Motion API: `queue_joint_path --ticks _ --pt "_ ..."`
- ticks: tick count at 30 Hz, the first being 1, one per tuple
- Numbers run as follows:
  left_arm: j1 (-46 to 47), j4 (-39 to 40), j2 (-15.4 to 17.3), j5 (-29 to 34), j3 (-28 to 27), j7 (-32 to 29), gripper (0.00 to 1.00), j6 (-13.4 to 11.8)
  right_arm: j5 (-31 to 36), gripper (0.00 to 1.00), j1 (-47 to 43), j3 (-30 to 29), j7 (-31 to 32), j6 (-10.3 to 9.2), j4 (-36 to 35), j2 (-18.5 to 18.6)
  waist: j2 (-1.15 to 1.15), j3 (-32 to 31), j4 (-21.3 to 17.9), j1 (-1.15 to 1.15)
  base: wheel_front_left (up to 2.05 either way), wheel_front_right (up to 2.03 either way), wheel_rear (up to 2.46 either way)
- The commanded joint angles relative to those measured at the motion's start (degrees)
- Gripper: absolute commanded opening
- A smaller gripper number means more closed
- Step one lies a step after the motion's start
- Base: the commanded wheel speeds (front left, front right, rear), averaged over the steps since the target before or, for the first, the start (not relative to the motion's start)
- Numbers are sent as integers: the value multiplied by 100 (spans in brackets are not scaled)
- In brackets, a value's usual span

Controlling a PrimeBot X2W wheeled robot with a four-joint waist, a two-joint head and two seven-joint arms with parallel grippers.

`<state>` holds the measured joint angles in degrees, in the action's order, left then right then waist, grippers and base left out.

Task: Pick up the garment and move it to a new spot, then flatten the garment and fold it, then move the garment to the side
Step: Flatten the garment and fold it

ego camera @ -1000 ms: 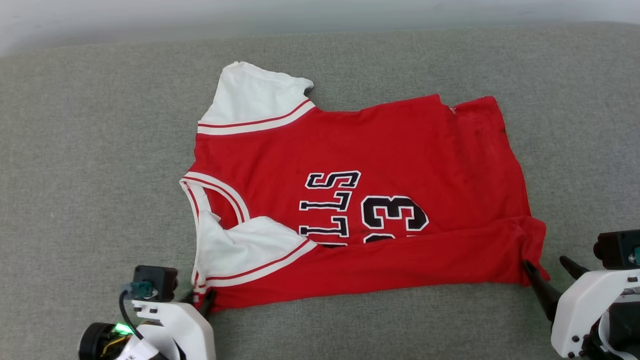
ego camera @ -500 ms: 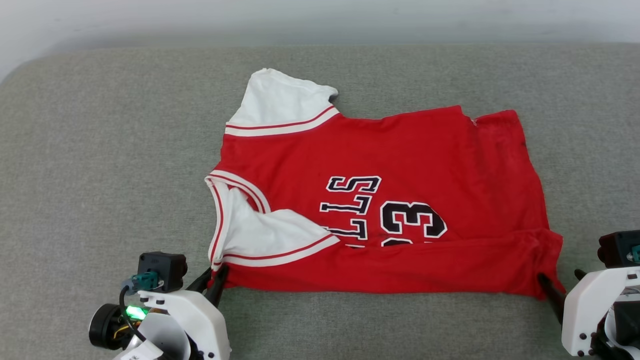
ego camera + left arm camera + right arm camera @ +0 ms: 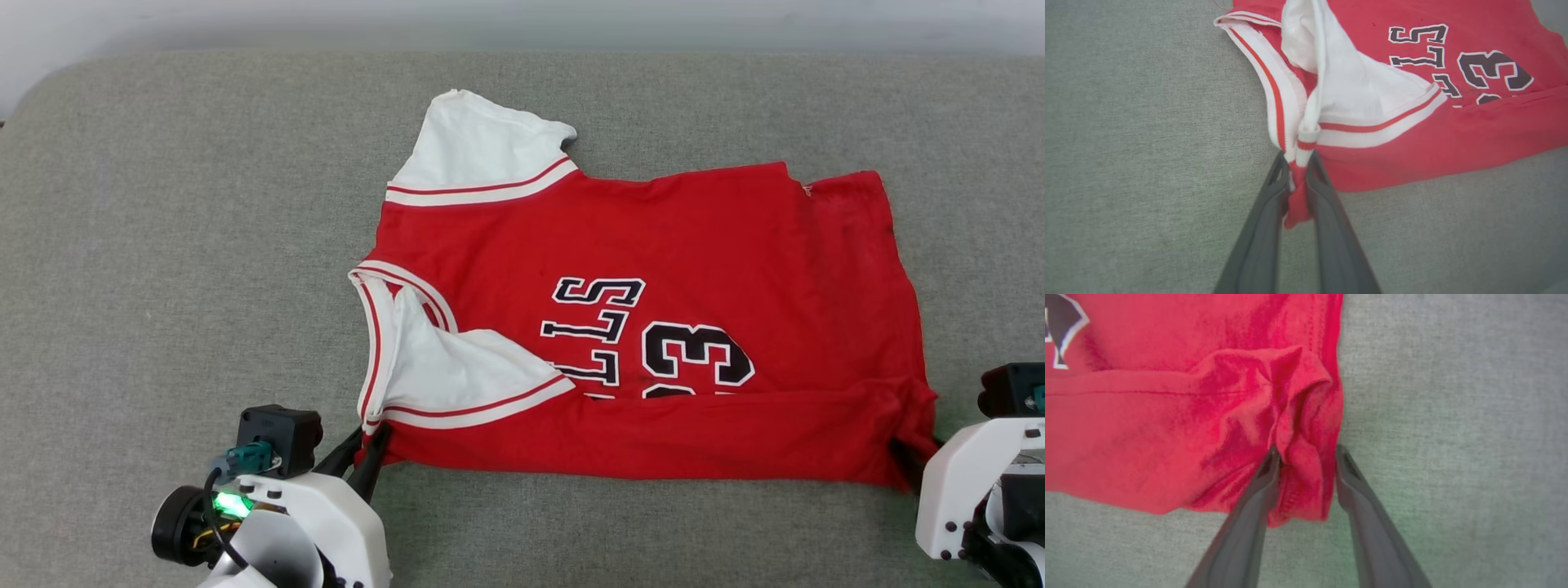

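Observation:
The garment (image 3: 653, 245), a red jersey with white sleeves and black lettering, lies spread on the grey cushion with its near edge folded up over the number. My left gripper (image 3: 367, 447) is at the garment's near-left corner. In the left wrist view that gripper (image 3: 1297, 163) is shut on the striped trim of the garment (image 3: 1453, 134). My right gripper (image 3: 914, 457) is at the near-right hem corner. In the right wrist view that gripper (image 3: 1306, 453) has its fingers apart, straddling a bunched fold of the garment (image 3: 1167, 416).
The grey fabric cushion (image 3: 163, 245) stretches wide to the left of the jersey and in front of it. Its back edge meets a pale wall (image 3: 522, 24) at the top, and its far-left corner is rounded.
The head camera has shifted, so the whole picture sits further right. My left gripper has closed on the trim at the near-left corner. The right fingers have drawn in around the hem corner.

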<state>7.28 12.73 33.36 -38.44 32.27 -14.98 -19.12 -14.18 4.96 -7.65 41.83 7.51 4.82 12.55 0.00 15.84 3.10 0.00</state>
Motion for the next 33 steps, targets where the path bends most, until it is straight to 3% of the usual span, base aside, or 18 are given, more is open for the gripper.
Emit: queue_joint_path --ticks 1,10,18,30,33 --pt "-37 -26 16 18 10 -20 0 -12 -26 0 -15 64 72 -5 237 -85 0 4 6 0 0 0 0" --pt "-234 -269 107 -65 114 -150 0 -20 -155 0 52 -96 -83 -8 185 139 0 -284 -105 0 0 0 0" --pt "-539 -303 151 -234 122 -190 0 -35 -340 0 -257 -251 107 -7 -309 239 0 -646 -153 0 0 0 0" --pt "-1157 -352 166 -523 342 -323 0 30 -188 0 -1445 -689 797 -7 -1311 -156 0 -1029 -85 0 0 0 0" --pt "-1157 -499 111 -566 367 -282 0 95 -169 0 -1501 -710 731 -7 -1242 -227 0 -1045 -107 0 0 0 0"
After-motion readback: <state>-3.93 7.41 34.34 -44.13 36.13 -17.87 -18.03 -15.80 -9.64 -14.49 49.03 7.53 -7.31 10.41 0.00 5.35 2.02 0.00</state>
